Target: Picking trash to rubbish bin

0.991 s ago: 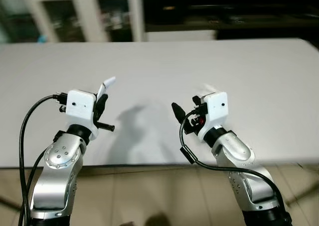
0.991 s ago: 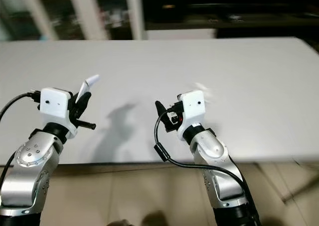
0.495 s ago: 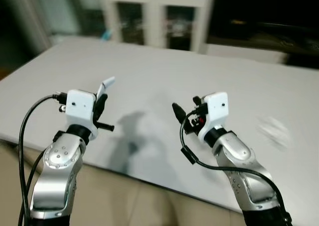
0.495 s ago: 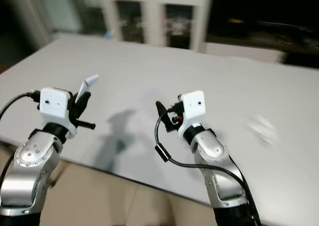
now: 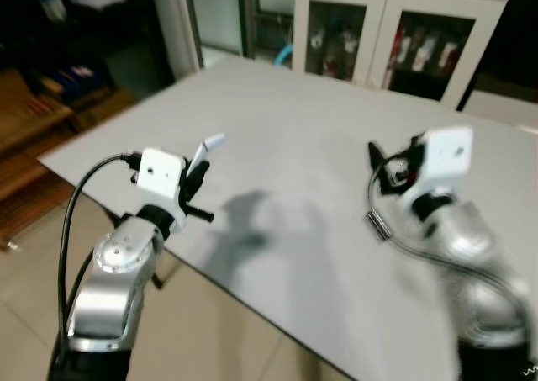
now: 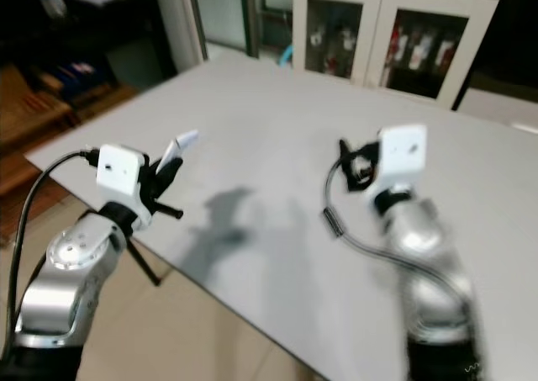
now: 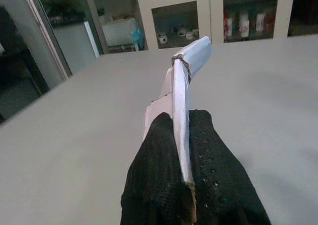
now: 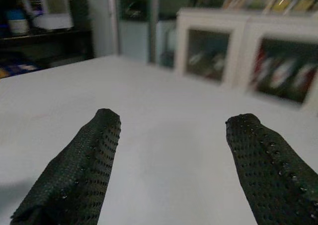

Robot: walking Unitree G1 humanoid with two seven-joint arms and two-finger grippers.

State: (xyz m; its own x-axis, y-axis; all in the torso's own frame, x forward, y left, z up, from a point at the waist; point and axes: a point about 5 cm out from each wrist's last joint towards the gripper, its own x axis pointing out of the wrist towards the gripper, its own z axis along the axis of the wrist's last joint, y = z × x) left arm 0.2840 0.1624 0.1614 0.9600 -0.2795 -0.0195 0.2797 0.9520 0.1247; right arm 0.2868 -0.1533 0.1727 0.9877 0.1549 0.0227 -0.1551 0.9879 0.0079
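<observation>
Trash, a folded white paper scrap (image 5: 207, 145), is seen in the left eye view clamped in the left gripper (image 5: 195, 172), held up above the near corner of the grey tabletop (image 5: 319, 154). The right gripper (image 5: 378, 158) is raised over the tabletop well to the right, blurred. No rubbish bin can be made out; glass-fronted white cabinets (image 5: 395, 40) stand behind the tabletop.

In the right eye view the same layout is shown, with the scrap (image 6: 181, 145) sticking up past the black fingers and beige floor below the tabletop edge.

In the left wrist view the scrap (image 7: 181, 86) is pinched edge-on between the two fingertips (image 7: 159, 155), the jaws closed on its lower part only. The hold is judged thin: a jolt while walking could let the paper slide out or bend away.

In the right wrist view the jaws are seen spread wide and empty, fingers (image 8: 79, 165) well apart above the tabletop. Because the bin is not in sight, a drop short of it is judged the main risk.
</observation>
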